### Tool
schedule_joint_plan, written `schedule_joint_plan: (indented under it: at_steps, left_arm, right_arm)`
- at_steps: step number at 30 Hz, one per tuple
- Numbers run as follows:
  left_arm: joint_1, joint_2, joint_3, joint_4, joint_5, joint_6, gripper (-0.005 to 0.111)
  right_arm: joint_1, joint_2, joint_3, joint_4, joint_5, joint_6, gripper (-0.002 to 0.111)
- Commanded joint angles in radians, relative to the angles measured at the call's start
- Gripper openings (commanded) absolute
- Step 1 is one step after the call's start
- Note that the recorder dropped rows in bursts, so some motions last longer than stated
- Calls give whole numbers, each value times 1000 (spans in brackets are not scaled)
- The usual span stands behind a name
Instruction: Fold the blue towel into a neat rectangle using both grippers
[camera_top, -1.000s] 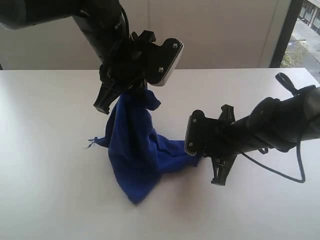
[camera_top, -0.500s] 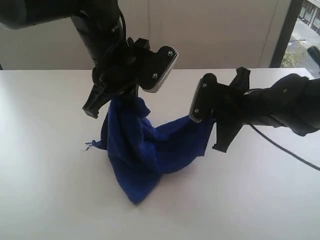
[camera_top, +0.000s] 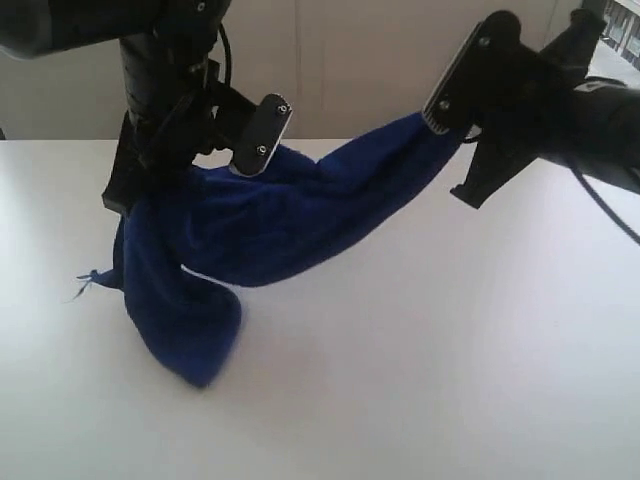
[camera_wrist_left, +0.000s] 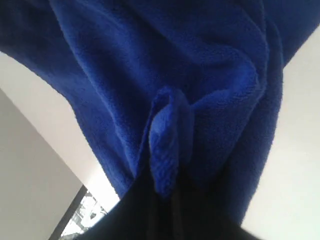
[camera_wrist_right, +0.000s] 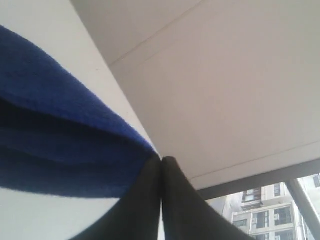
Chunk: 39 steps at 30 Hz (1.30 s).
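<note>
Logged right fingers (camera_wrist_right: 181, 202) pressed flat together, with one end of the blue towel (camera_top: 290, 215) pinched between them at the tips. Logged left fingers (camera_wrist_left: 142, 217) likewise clenched on the cloth, with a thick bunched fold standing up out of the grip in the left wrist view. Noted both grips raised above the white desk (camera_top: 450, 350): the right one higher and near the desk's far edge, the left one lower and toward the left of the exterior view. Found the towel slung between the two as a sagging band, twisted and creased along its length, its middle span clear of the desk. Recorded a loose lobe hanging below the left grip, rounded bottom end down at the desk surface on the near left; could not tell whether touching or just above. Marked a thin wisp of cloth poking out at the left of that lobe. Noted pale wall (camera_top: 380, 70) behind and window (camera_top: 615, 25) at upper right.
</note>
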Motion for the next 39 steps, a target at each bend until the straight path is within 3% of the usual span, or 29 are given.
schedule_joint_plan:
  at_steps: [1, 7, 10, 13, 16, 21, 25, 27, 29, 31, 32, 36, 39]
  left_arm:
    - [30, -14, -4, 49, 94, -69, 0]
    - [111, -14, -4, 45, 94, -159, 0]
    - [147, -14, -4, 18, 94, -165, 0]
    - [170, -14, -4, -31, 94, -165, 0]
    - [169, -14, -4, -64, 94, -158, 0]
    - [168, -20, -4, -232, 94, 7, 0]
    - [160, -41, -4, -340, 94, 163, 0]
    - [133, -53, -4, -360, 94, 268, 0]
    - [90, -67, -4, -360, 94, 302, 0]
    - [38, -82, -6, -360, 94, 344, 0]
    - [7, -94, -6, -362, 94, 359, 0]
    - [-106, -178, -6, -391, -29, 375, 0]
    - [-120, -223, -6, -391, -72, 375, 0]
  right_arm:
    - [0, -56, 11, 99, -61, -65, 0]
    - [0, -94, 11, 512, -215, -368, 0]
    - [0, -99, 16, 600, -313, -368, 0]
    - [0, -99, 16, 630, -300, -368, 0]
    - [0, -99, 16, 673, -143, -368, 0]
    - [0, -99, 26, 637, 275, -368, 0]
    - [0, -87, 13, 419, 500, -368, 0]
    - [0, -76, 5, 384, 520, -368, 10]
    - [0, -68, 3, 384, 509, -368, 27]
    - [0, -65, 3, 384, 497, -368, 55]
    - [0, -63, 3, 384, 458, -368, 63]
    - [0, -59, 18, 384, 262, -329, 65]
    - [0, -52, 27, 384, 245, -329, 64]
